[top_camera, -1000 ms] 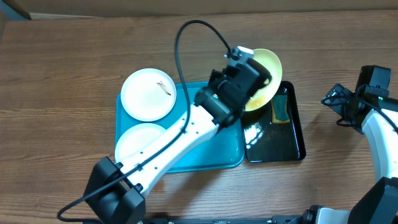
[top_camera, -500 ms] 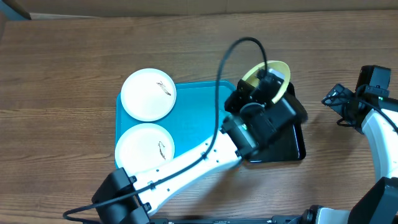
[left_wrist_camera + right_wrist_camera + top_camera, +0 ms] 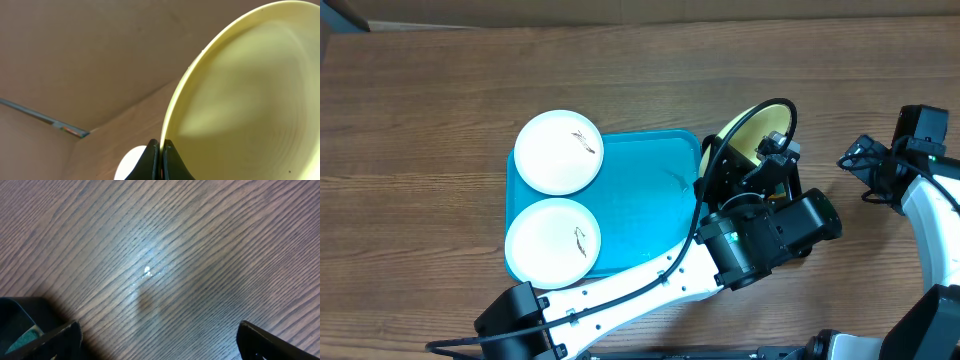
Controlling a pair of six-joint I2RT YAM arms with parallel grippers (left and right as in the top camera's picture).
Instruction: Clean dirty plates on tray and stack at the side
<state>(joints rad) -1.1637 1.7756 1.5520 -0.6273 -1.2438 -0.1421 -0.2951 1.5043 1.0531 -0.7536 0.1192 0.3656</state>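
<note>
Overhead: the left arm has swung right since a second ago. The left gripper carries the yellow-green plate off the turquoise tray. The plate is now tipped steeply on edge above where the black tray sits (the arm hides most of that tray). The two white plates have not moved, one half off the tray's far corner, and both still show brown smears. The right gripper is parked well apart.

Left wrist: the fingers are pinched tight on the plate's rim; no smear is readable from here.

Right wrist: the jaws are wide and empty over bare wood, with a corner of the black tray showing.

Judgement: probably positioning the first plate for wiping; nothing is cleaned or stacked yet.
</note>
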